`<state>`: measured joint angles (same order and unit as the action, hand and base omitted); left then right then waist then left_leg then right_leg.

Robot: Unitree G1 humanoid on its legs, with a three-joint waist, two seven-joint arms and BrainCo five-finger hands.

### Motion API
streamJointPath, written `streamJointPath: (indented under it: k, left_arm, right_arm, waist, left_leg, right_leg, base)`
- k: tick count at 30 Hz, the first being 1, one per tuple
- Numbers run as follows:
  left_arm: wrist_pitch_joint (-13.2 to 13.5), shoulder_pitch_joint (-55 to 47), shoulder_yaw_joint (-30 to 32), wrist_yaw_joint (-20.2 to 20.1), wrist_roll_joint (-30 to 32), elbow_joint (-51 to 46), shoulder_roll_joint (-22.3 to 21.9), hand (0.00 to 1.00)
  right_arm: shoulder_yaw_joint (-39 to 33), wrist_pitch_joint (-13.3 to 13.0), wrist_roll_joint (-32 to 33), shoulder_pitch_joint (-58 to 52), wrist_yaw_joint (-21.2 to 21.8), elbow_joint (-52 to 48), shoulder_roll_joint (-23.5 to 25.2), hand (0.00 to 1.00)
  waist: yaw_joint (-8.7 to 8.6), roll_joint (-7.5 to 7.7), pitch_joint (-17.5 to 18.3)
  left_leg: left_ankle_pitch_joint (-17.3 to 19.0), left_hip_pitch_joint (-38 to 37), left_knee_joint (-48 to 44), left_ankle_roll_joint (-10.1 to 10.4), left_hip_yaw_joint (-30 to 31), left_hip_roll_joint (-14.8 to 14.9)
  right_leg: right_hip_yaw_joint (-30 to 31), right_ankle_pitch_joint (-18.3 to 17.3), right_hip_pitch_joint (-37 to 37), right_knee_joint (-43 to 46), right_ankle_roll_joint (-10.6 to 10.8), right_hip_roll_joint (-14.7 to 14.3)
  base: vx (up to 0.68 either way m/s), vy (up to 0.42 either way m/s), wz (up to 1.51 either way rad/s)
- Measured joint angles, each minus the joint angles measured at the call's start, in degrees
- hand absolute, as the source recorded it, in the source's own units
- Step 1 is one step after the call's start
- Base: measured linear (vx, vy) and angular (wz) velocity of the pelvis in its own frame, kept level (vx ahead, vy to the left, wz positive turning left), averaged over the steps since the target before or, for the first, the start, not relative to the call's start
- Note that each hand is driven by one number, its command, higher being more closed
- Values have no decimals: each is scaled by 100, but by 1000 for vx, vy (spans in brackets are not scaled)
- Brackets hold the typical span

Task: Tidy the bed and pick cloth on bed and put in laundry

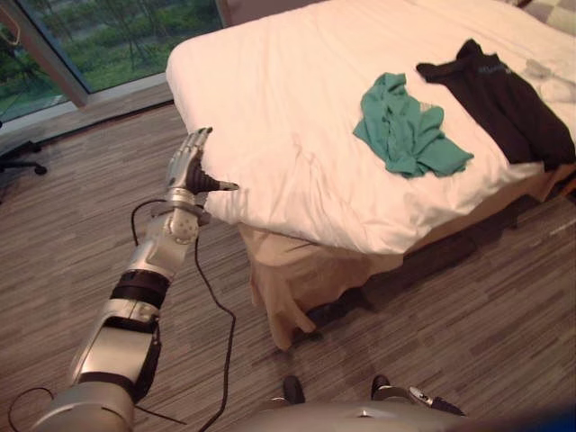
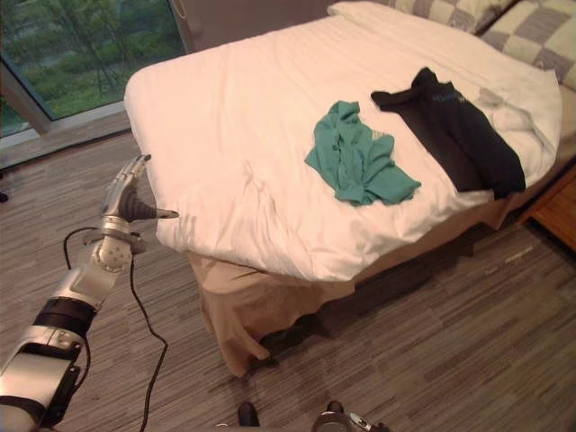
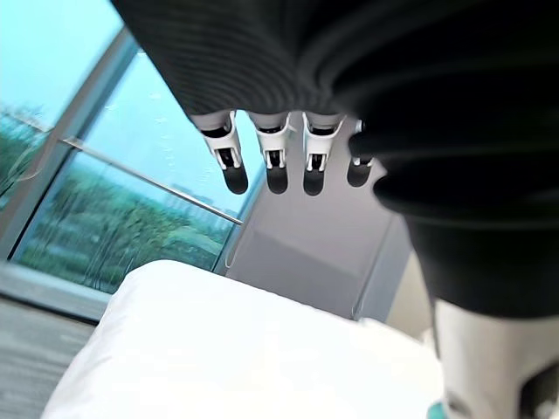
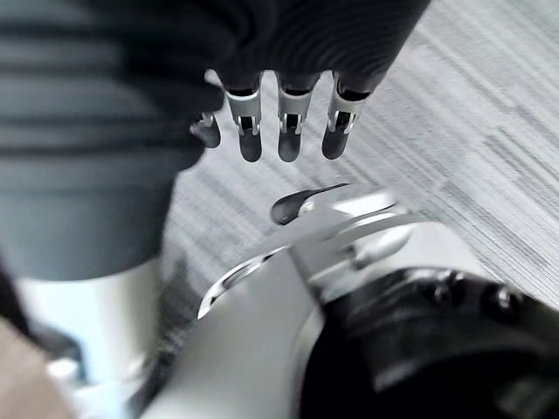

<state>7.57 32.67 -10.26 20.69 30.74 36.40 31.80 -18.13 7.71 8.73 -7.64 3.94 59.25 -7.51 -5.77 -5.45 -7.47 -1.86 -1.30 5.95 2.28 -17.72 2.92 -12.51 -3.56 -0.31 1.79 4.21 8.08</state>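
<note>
Two garments lie on the wide bed on top of its rumpled white duvet (image 1: 270, 90). A crumpled teal-green cotton top (image 1: 409, 130) sits near the bed's side edge facing the robot. A black long-sleeved shirt (image 1: 504, 99) is spread flatter just beside it toward the bed's checked pillows (image 2: 540, 36), with a narrow strip of duvet between them. Neither has been picked up yet. The left hand (image 1: 189, 166) is raised beside the bed's foot corner, well apart from both garments, its fingers straight and its thumb pointing at the duvet's edge; whether the thumb touches the duvet I cannot tell. It holds nothing, probably because it is only beginning its reach along the bed. The right hand (image 4: 288, 131) hangs off the bed over the striped wood-plank floor (image 1: 450, 342), fingers loose and empty, seemingly idle.
</note>
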Motion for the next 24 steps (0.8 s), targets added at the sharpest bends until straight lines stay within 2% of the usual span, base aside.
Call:
streamJointPath:
  k: [3,6,9,11,16,18,20,21,22,24]
  left_arm:
    - [-238,60,-109,224,39,106,-147,0]
    - [-437,144,-192,363,36,112,-301,0]
    - [-709,304,-308,533,27,110,-562,0]
    - [-906,371,-319,699,20,108,-817,0]
    - [-1647,743,-517,923,41,50,-1020,0]
    - [-2096,916,-551,928,37,-131,-1043,0]
    - [-2343,935,-550,923,30,-147,-1058,0]
    - [-2580,954,-545,922,24,-149,-1084,0]
    - [-2704,980,-544,922,22,-155,-1085,0]
    - [-3226,1109,-485,924,-32,-176,-1085,0]
  right_arm:
    - [40,-44,-1,-10,-86,-148,4,0]
    - [63,-68,-8,-9,-196,-268,22,0]
    - [60,-144,-44,4,-298,-445,17,0]
    - [57,-195,-112,30,-373,-570,33,0]
    - [53,-439,-110,344,-498,-888,90,0]
    - [56,-583,-106,503,-554,-1139,132,0]
    - [66,-630,-104,563,-567,-1263,170,0]
    - [79,-674,-92,577,-567,-1373,178,0]
    - [93,-703,-78,584,-568,-1428,182,0]
    - [217,-763,106,654,-573,-1578,200,0]
  waist:
    - [-150,-86,-33]
    - [-167,-117,-52]
    - [-196,-144,-56]
    - [-277,-120,-80]
    - [-295,-175,-317]
    - [-308,-138,-558]
    - [-335,-126,-659]
    - [-352,-122,-715]
    - [-358,-109,-762]
    - [-357,-39,-892]
  left_leg:
    - [4,50,0,8,-98,6]
    - [24,85,-3,30,-250,12]
    - [-67,273,-34,11,-400,-96]
    - [-219,382,-36,163,-654,-237]
    - [-326,668,-36,194,-1040,-296]
    - [-386,865,-37,201,-1192,-301]
    - [-386,937,-37,201,-1270,-301]
    - [-386,1023,-38,201,-1335,-302]
    - [-386,1055,-37,201,-1342,-303]
    - [-386,1277,-39,200,-1358,-303]
  right_leg:
    - [110,-50,-202,184,11,13]
    - [259,-212,-474,553,-1,37]
    - [408,-548,-1061,1339,41,239]
    - [529,-735,-1351,1754,34,423]
    - [735,-831,-1921,2134,-3,482]
    - [846,-837,-2208,2233,-14,473]
    - [884,-838,-2335,2292,-15,471]
    - [904,-837,-2449,2334,-15,471]
    - [914,-837,-2499,2357,-15,471]
    - [942,-835,-2787,2477,-18,472]
  base:
    - [-14,26,-24]
    - [53,7,-18]
    - [98,6,-4]
    - [92,-7,7]
    - [23,-23,-14]
    - [-20,-28,-13]
    - [-23,-18,-10]
    - [-16,-12,-3]
    - [0,0,0]
    - [-17,-22,5]
